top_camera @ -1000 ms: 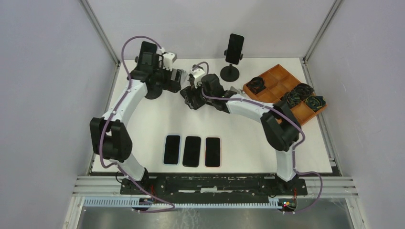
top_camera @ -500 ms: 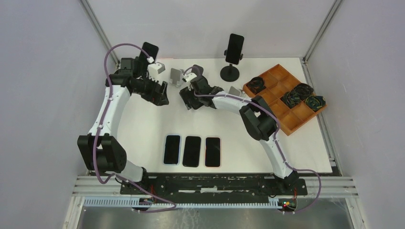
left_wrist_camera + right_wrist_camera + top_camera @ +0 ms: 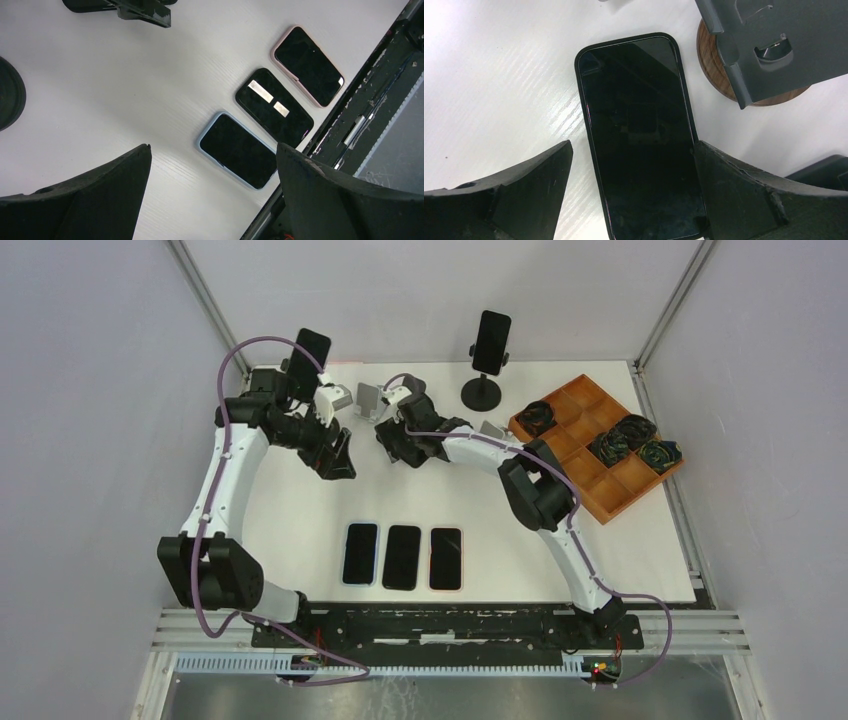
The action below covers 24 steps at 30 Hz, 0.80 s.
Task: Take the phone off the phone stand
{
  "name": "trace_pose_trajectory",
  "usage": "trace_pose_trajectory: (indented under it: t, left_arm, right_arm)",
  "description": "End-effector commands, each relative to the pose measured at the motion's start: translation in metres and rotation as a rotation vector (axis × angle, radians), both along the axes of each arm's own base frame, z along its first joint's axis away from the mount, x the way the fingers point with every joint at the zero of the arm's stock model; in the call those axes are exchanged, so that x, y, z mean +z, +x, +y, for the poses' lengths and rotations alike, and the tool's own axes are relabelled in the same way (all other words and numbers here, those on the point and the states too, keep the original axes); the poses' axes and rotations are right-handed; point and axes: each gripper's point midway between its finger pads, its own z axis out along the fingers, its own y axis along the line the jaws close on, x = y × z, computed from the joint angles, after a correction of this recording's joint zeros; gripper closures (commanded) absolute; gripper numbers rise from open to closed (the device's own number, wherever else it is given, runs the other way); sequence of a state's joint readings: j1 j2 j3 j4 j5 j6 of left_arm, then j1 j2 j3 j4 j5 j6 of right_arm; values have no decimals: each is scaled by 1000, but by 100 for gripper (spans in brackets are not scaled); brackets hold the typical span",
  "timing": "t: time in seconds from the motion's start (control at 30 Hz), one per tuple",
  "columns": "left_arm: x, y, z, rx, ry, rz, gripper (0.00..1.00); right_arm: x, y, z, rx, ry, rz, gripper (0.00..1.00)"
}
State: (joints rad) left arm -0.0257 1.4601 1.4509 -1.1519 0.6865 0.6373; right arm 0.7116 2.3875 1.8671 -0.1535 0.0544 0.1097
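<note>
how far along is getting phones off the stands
Done, it seems: three phones lie flat in a row at the near edge, and a fourth phone lies beside an empty grey stand. In hand: nothing; the right gripper hangs open over that fourth phone, the left gripper open too. Left: the centre phone on the black stand, and the back-left phone, upright.

We overlook the whole table (image 3: pixel 300 530) from above and behind. Our left wrist view shares the row of phones (image 3: pixel 274 107); the right looks closely down on one phone (image 3: pixel 641 135).
</note>
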Motion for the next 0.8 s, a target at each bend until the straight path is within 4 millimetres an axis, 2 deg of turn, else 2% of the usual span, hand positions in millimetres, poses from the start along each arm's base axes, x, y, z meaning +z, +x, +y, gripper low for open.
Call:
trace_pose_trajectory:
  t: [0.0,0.17,0.3,0.47,0.63,0.77]
  left_arm:
    - [21,-3,-7,-65,-34,-67,0]
    - [22,-1,-7,-63,-37,-68,0]
    - [25,1,-8,-62,-38,-74,0]
    - [26,2,-6,-63,-31,-86,0]
    - [30,5,-5,-58,-21,-99,0]
    - [34,7,-5,-56,-25,-108,0]
  right_arm:
    - [-3,17,-16,-38,-74,-53,2]
    - [15,19,-18,-23,-140,-152,2]
    - [14,24,-20,-9,-155,-157,2]
    - [-3,14,-11,94,-96,-66,2]
    - [-17,6,-19,125,-9,32,2]
    - [-31,-8,-22,136,17,107,2]
